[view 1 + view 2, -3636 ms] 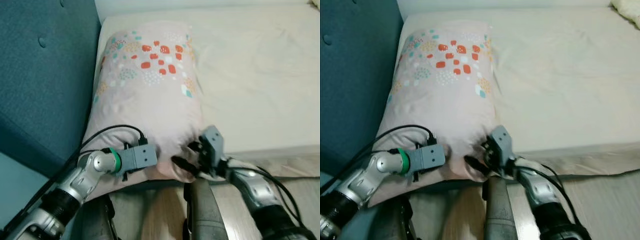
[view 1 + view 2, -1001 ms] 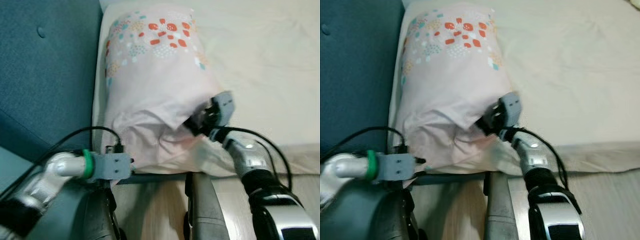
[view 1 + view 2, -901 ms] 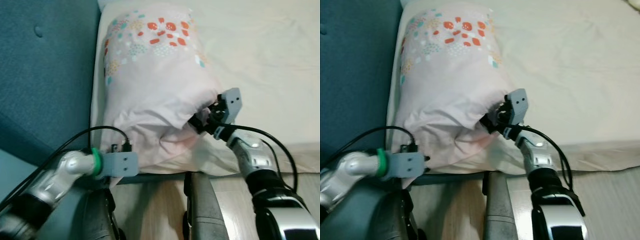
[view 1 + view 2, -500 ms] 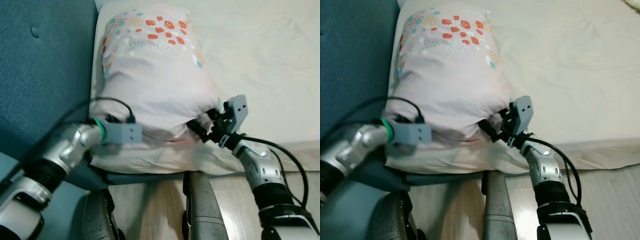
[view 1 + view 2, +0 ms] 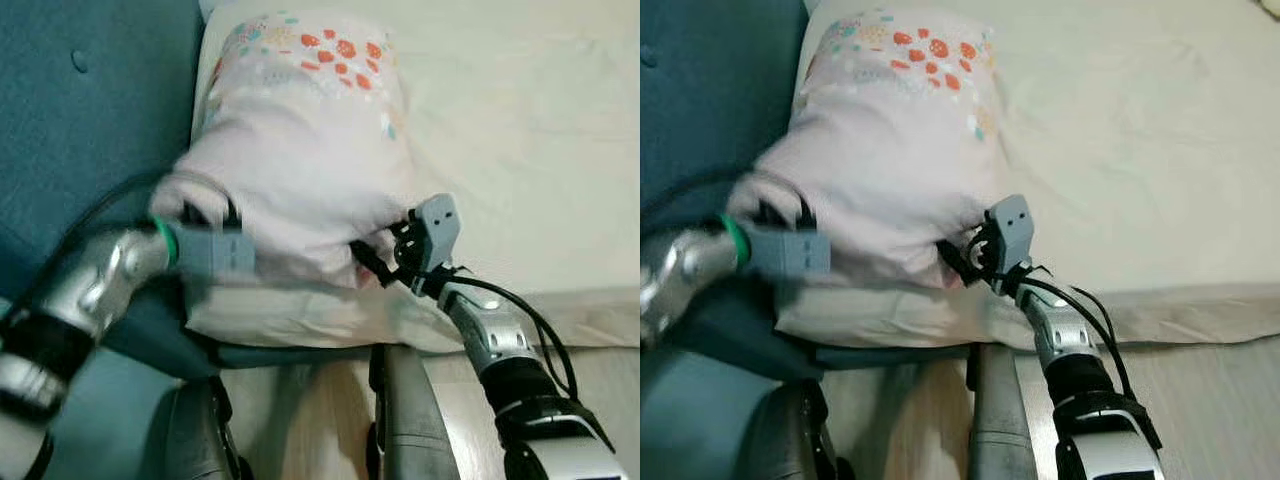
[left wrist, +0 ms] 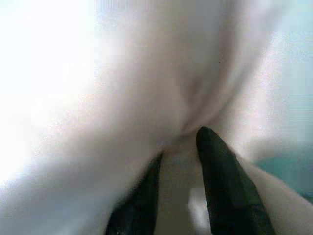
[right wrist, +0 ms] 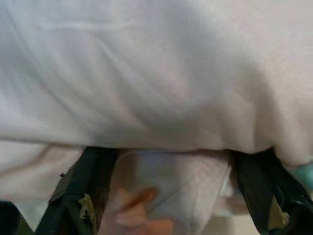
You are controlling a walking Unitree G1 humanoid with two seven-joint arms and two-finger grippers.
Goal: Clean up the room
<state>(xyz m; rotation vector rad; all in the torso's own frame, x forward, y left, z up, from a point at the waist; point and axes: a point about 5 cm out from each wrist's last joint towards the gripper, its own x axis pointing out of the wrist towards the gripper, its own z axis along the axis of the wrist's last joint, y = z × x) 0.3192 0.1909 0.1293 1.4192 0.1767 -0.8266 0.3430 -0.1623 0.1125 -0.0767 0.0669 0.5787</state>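
**G1 has both grippers dug into the pink pillow on the bed**

Far left is the teal headboard [image 5: 90, 110], padded, with a button tuft showing. The bed's cream sheet [image 5: 520, 130] runs off to the right, with wood floor [image 5: 600, 370] along the bottom edge.

The left gripper [image 6: 181, 161] sits at the near-left corner of the pillow [image 5: 300, 150], tucked up against the fabric where the pillow meets the headboard side. That arm is blurred in the head views, so not much detail there. In the left wrist view its two black fingers [image 6: 225, 191] are close together with a fold of pale pink cloth pinched between them, so it looks clamped on the pillow.

The pillow itself lies lengthwise along the headboard side of the bed, on the sheet. It's pale pink with orange, teal and tan dots at the far end. The near end is bunched up and lifted a bit, with a paler cream layer visible under it at the mattress edge.

The right gripper [image 5: 385, 262] is at the near-right corner of the pillow, pushed in under the raised fabric. In the right wrist view its fingers [image 7: 83, 196] are spread wide, one on each side of a lump of pink cloth, with more pillow draped over the top. Whether they're actually squeezing it can't be told.
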